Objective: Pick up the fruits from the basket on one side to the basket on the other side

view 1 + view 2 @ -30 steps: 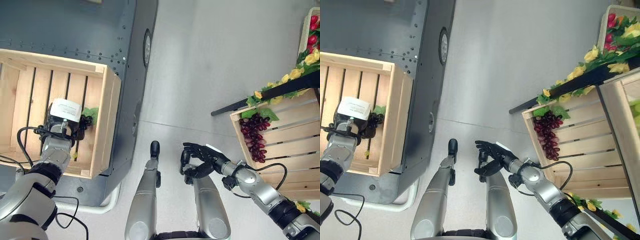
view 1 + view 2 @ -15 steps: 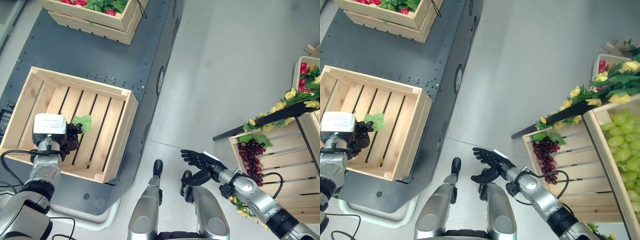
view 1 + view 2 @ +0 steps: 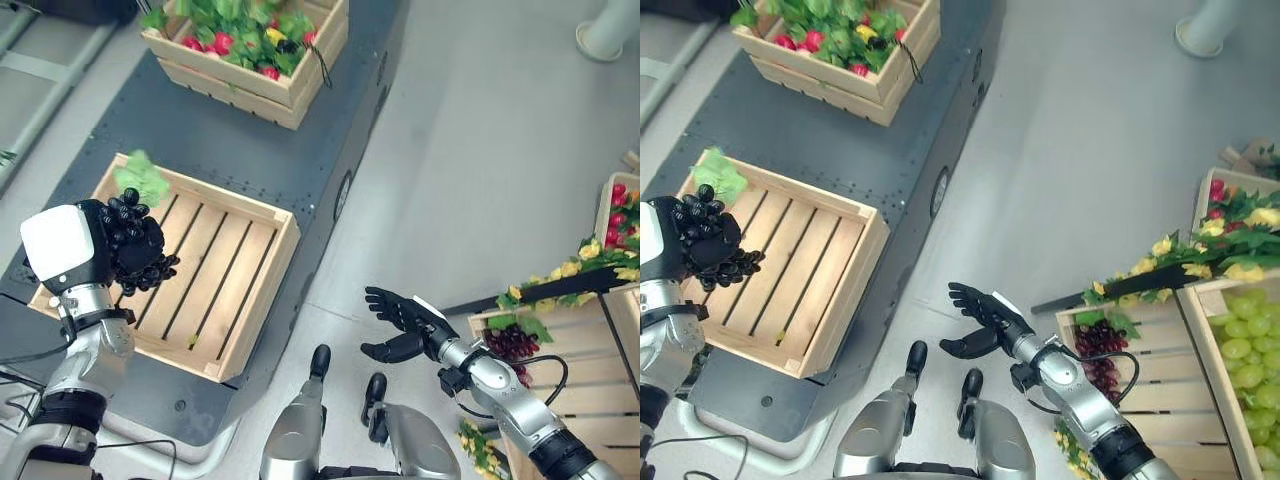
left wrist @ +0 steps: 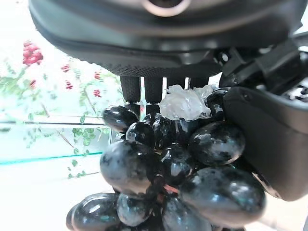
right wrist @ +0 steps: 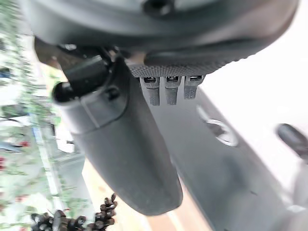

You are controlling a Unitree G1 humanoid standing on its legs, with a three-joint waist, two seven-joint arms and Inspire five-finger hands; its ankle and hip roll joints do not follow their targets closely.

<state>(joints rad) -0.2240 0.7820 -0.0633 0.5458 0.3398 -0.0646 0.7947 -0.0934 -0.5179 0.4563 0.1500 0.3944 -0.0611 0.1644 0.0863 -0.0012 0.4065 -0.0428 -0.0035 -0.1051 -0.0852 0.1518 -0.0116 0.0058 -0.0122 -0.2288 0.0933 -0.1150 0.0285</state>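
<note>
One bunch of dark grapes (image 3: 135, 245) sits clenched in the left hand (image 3: 100, 255), fingers curled round it, held up over the near corner of the empty slatted crate (image 3: 215, 275). Right hand (image 3: 410, 325) hangs over the floor (image 3: 480, 150) with fingers spread loose, gripping nothing, near the crate with purple grapes (image 3: 512, 342).

Counting it up: four wooden crates, one empty (image 3: 215, 275), one with radishes and greens (image 3: 250, 50), two on the right (image 3: 1140, 345). Three grape bunches: dark (image 3: 135, 245), purple (image 3: 1095, 340), green (image 3: 1245, 345).
</note>
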